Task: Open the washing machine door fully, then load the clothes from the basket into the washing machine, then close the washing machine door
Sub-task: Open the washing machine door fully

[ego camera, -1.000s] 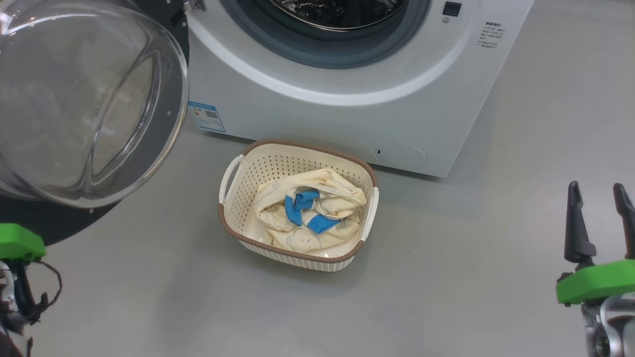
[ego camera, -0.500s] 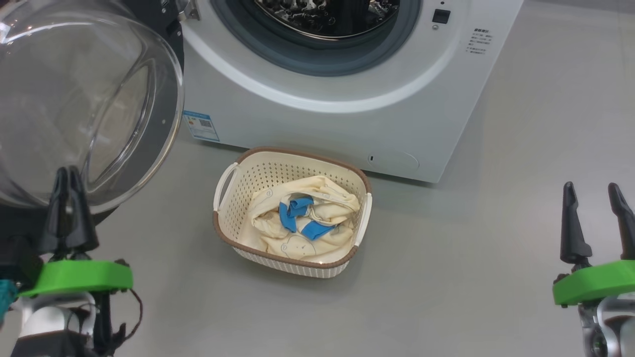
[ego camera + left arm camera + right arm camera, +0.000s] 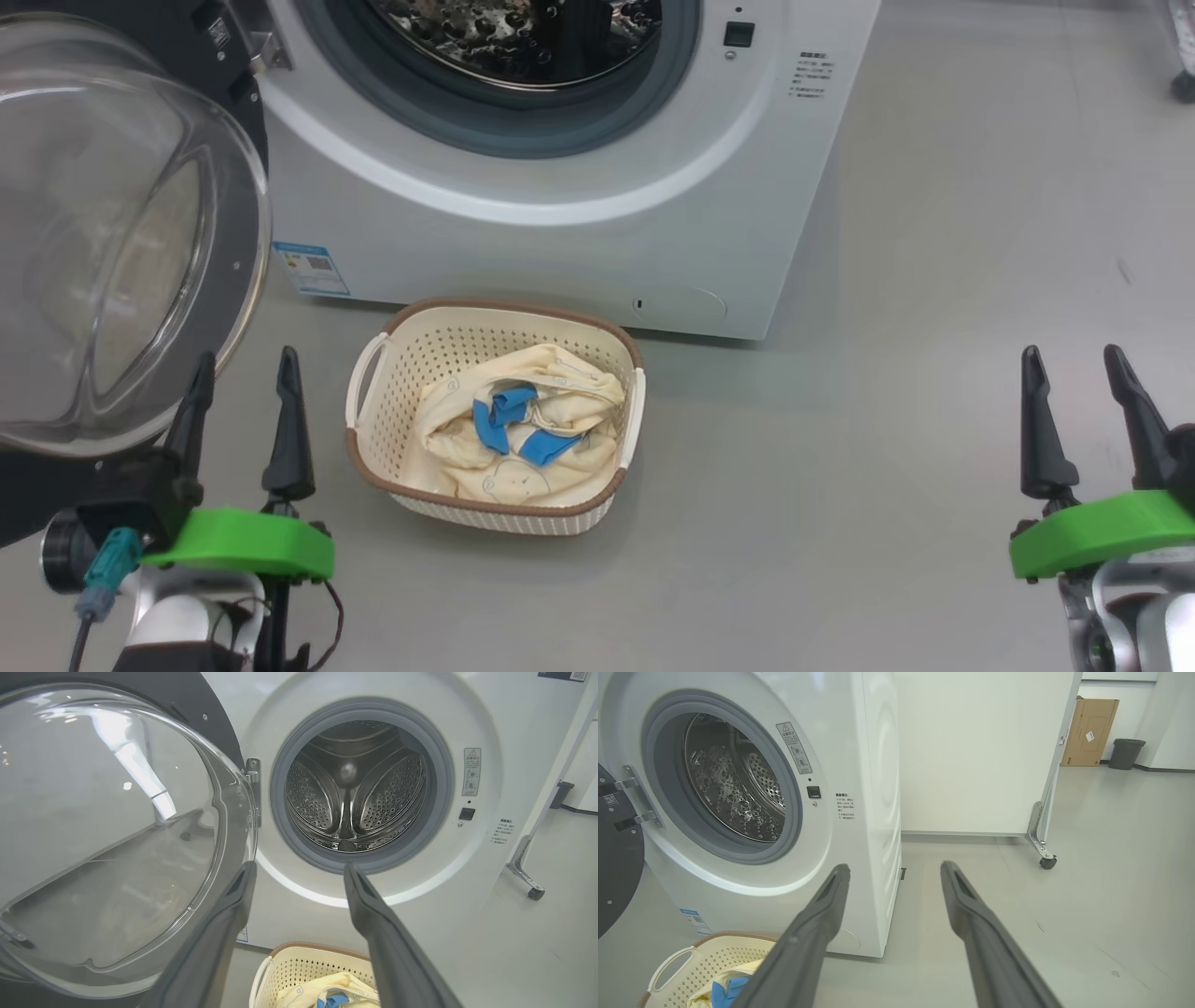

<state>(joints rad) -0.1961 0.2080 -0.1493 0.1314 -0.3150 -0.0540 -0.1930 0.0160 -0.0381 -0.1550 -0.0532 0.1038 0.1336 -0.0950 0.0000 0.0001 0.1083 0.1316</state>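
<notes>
The white washing machine (image 3: 597, 233) stands ahead with its steel drum (image 3: 355, 798) exposed. Its door (image 3: 103, 252), black-rimmed with a bulging glass window, is swung wide open to the left. On the floor in front sits the cream basket (image 3: 369, 448), holding the pale yellow clothes (image 3: 518, 434) with blue bands. My left gripper (image 3: 245, 366) hovers open just left of the basket, below the door's glass, holding nothing. My right gripper (image 3: 1074, 359) is open and empty, far to the basket's right. The basket (image 3: 299, 970) also peeks in low in the left wrist view.
Grey floor spreads around the machine. A white wheeled partition (image 3: 985, 751) stands to the machine's right, its caster (image 3: 1048, 862) on the floor. A cardboard box (image 3: 1088, 731) and a dark bin (image 3: 1125, 753) sit farther back.
My left gripper has moved into view and opened from shut. The camera has shifted, so the machine and basket sit further left in the picture. The right gripper stays open.
</notes>
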